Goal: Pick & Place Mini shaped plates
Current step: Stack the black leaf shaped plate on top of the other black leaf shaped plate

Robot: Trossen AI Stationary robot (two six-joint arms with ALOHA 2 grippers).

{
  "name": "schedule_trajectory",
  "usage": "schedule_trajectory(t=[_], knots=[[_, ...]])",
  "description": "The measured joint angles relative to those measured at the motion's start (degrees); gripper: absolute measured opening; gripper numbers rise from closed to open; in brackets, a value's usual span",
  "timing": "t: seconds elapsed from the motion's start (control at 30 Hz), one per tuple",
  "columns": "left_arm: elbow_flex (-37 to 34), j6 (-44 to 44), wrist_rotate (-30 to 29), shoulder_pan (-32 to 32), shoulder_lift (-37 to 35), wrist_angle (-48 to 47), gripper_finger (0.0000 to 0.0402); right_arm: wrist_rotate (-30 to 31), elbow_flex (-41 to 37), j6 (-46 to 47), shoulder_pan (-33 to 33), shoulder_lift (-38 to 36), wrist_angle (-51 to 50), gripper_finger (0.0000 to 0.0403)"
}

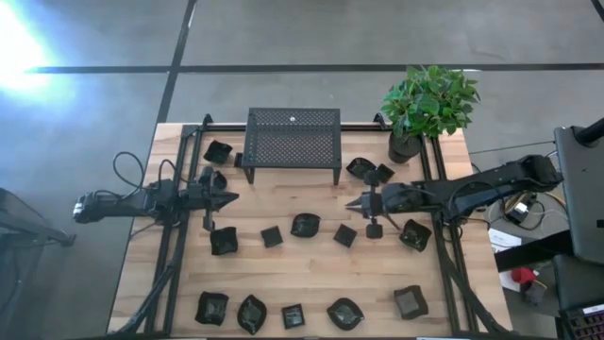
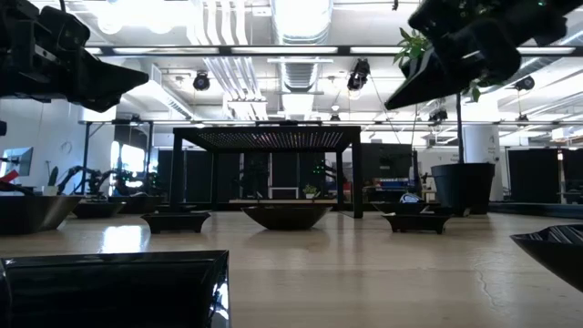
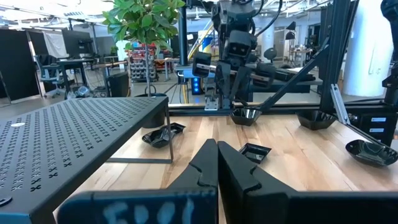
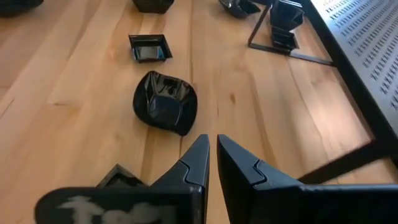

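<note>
Several mini shaped plates, small glossy black dishes, lie scattered on the wooden table (image 1: 283,274). One row runs along the near edge (image 1: 293,316), and others lie mid-table. My right gripper (image 1: 351,203) hangs shut above the table, right of centre, slanting down. It points toward a rounded plate (image 4: 165,102) with a square plate (image 4: 149,48) beyond it. My left gripper (image 1: 231,200) hovers level at the left, shut and holding nothing, its joined fingers (image 3: 217,146) pointing across the table. Neither gripper touches a plate.
A black perforated stand (image 1: 293,142) stands at the far centre on thin legs. A potted plant (image 1: 406,146) is at the far right corner. Black frame rails (image 1: 175,255) run along both table sides. Bare wood lies between the mid-table plates and the near row.
</note>
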Motion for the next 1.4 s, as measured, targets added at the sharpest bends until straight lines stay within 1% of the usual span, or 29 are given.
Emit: schedule_trajectory(t=[0.17, 0.3, 0.47, 0.53, 0.7, 0.8, 1.4], knots=[[0.0, 0.0, 0.0, 0.0, 0.0, 0.0, 0.0000, 0.0, 3.8, -0.4, 0.0, 4.4, -0.3, 0.0028], [0.0, 0.0, 0.0, 0.0, 0.0, -0.1, 0.0000, -0.2, 6.4, 1.0, 0.1, 7.4, -3.9, 0.0028], [0.0, 0.0, 0.0, 0.0, 0.0, -0.1, 0.0000, -6.1, 8.3, 1.0, 0.1, 11.0, -4.2, 0.0028], [0.0, 0.0, 0.0, 0.0, 0.0, -0.1, 0.0000, -7.5, 9.0, 1.0, 0.1, 12.4, -4.3, 0.0028], [0.0, 0.0, 0.0, 0.0, 0.1, -0.1, 0.0000, -7.5, 10.5, 0.7, 0.1, 15.7, -4.3, 0.0029], [0.0, 0.0, 0.0, 0.0, 0.2, -0.1, 0.0000, -7.5, 11.0, -1.0, 0.1, 17.4, -4.2, 0.0029], [0.0, 0.1, -0.1, 0.0, 0.6, -0.2, 0.0000, -7.0, 15.1, -2.3, 0.1, 23.7, -4.1, 0.0029]])
